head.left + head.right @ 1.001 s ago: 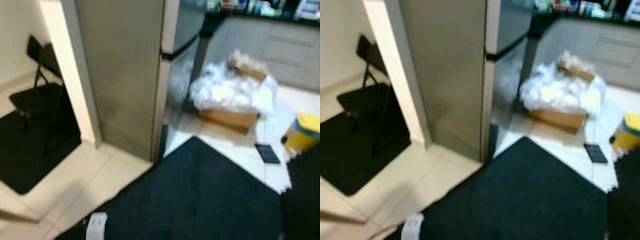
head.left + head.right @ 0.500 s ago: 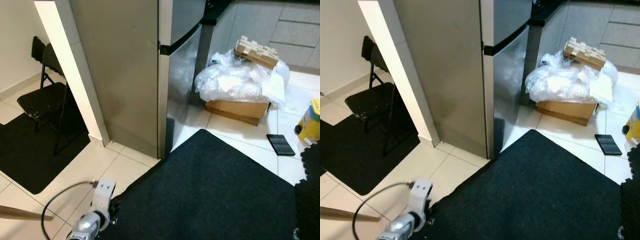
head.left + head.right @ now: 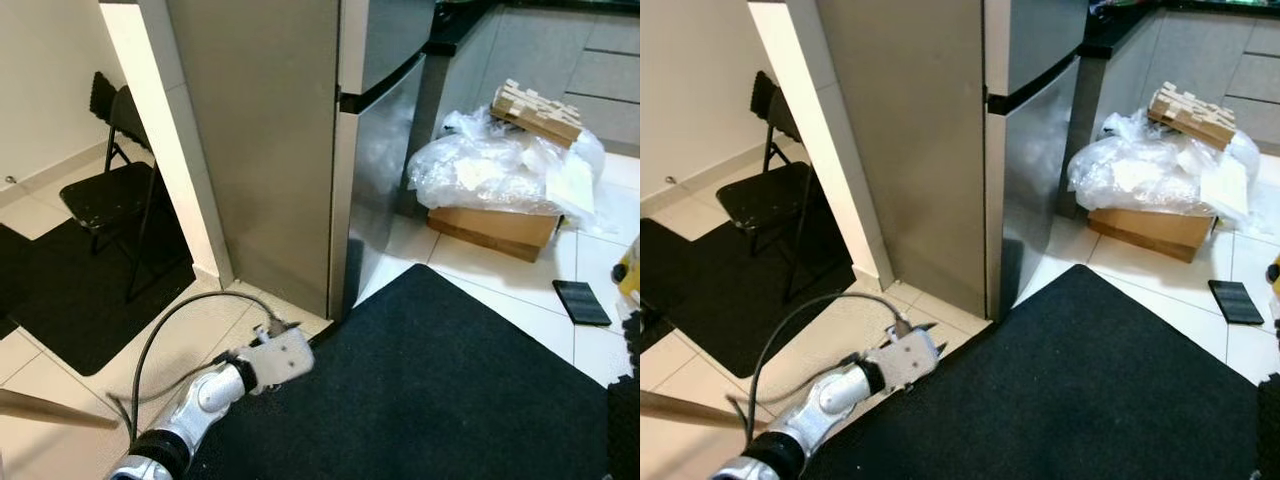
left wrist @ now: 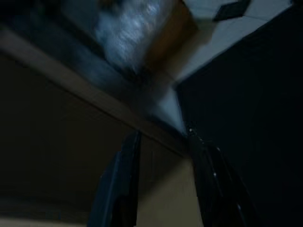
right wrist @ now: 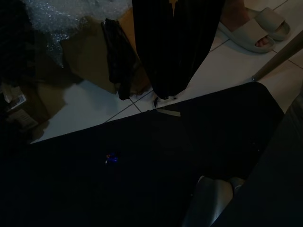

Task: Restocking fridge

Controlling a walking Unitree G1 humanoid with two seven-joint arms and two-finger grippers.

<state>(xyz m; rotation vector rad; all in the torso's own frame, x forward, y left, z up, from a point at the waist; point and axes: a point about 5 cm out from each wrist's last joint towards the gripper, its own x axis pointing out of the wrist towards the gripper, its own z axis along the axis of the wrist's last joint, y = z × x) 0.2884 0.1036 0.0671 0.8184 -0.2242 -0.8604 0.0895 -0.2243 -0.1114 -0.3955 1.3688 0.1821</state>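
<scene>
Brushed steel covers the tall fridge [image 3: 300,150], whose doors are shut, a dark seam dividing the upper door from the lower one. It stands ahead of the robot against a white wall edge. The left gripper [image 4: 163,182] is raised low before the fridge's bottom corner, near it but apart; in the left wrist view its two black fingers [image 4: 120,184] stand narrowly parted with nothing between them, pointing at the fridge's base where it meets the floor. The silver left arm [image 3: 215,390] trails a looped grey cable [image 3: 165,335] above pale glossy tiles.

A black, matte, short-pile mat [image 3: 430,390] lies in front of the fridge. To the right of the fridge sits a brown cardboard box [image 3: 495,225] heaped with crinkled clear plastic wrap [image 3: 490,165] and a slatted wooden piece [image 3: 535,108]. A flat dark phone-like slab [image 3: 580,302] lies on the tiles nearby. A black folding chair [image 3: 115,190] stands to the left.

The right wrist view is dark; whether the right gripper is parted or closed cannot be told. It shows a person's bare foot in a pale slipper [image 5: 258,30].
</scene>
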